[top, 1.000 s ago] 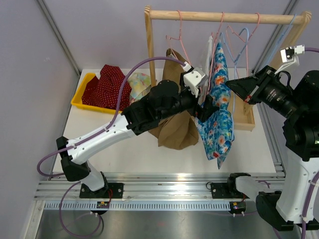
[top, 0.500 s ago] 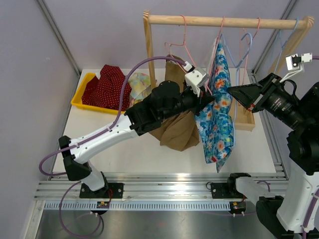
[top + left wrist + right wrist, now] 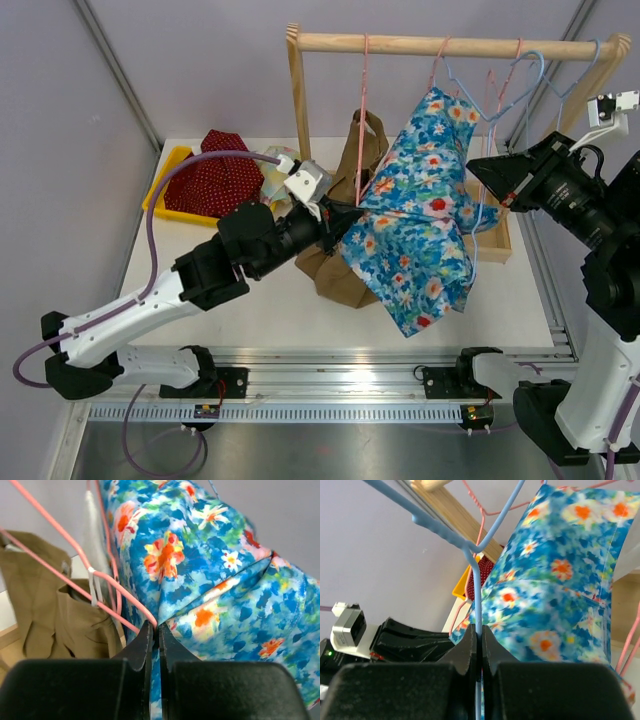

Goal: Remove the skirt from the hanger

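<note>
The blue floral skirt hangs by its top corner from the rack's wooden rod and is stretched out to the left. My left gripper is shut on the skirt's left edge, where fabric shows between the left gripper's closed fingers and a pink hanger wire meets their tips. My right gripper is shut on the thin wire of the blue hanger. In the right wrist view the blue hanger runs straight into the right gripper, with the skirt just beyond it.
A brown garment hangs on a pink hanger just left of the skirt, behind my left wrist. A yellow bin holding a red dotted cloth sits at the back left. The rack's post stands between them.
My left gripper shut on the skirt and pulled back to the left and toward me, spreading the skirt sideways. The right gripper kept its hold on the hanger.
</note>
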`<action>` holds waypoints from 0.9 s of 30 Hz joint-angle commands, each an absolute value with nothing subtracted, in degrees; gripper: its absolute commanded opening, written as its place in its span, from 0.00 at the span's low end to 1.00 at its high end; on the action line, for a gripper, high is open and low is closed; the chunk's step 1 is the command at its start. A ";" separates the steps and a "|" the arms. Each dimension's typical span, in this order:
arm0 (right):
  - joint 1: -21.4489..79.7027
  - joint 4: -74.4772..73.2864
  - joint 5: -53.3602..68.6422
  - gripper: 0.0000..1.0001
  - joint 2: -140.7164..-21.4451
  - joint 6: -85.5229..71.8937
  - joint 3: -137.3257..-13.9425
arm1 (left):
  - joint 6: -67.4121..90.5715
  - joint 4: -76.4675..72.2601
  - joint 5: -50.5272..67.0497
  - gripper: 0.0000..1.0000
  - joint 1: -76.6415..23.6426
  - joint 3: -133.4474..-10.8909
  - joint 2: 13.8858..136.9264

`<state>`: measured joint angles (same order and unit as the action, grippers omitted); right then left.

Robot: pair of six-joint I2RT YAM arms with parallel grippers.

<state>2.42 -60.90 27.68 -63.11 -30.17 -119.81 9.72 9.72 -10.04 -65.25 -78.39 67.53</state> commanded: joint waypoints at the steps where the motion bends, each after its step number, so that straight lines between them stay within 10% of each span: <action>1: 2.46 -58.01 21.89 0.00 -64.60 -26.90 -124.27 | 11.78 12.21 -13.35 0.00 -66.18 -73.84 63.30; 7: 2.46 -58.18 20.74 0.00 -65.74 -26.54 -125.07 | 11.78 12.66 -15.47 0.03 -66.18 -72.33 61.35; 10: 2.37 -58.18 20.48 0.00 -65.48 -26.37 -124.37 | 11.69 12.57 -15.21 0.26 -66.18 -73.03 62.31; 15: 2.46 -58.45 20.13 0.00 -65.21 -25.84 -123.75 | 11.60 12.66 -14.24 0.91 -66.18 -76.45 66.44; 27: 2.46 -58.80 19.69 0.00 -64.34 -25.58 -123.84 | 16.77 2.74 6.20 0.99 -66.27 -84.89 74.26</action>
<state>2.46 -62.50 20.34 -65.36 -26.15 -122.76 13.13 11.70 -5.72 -66.02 -80.51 72.36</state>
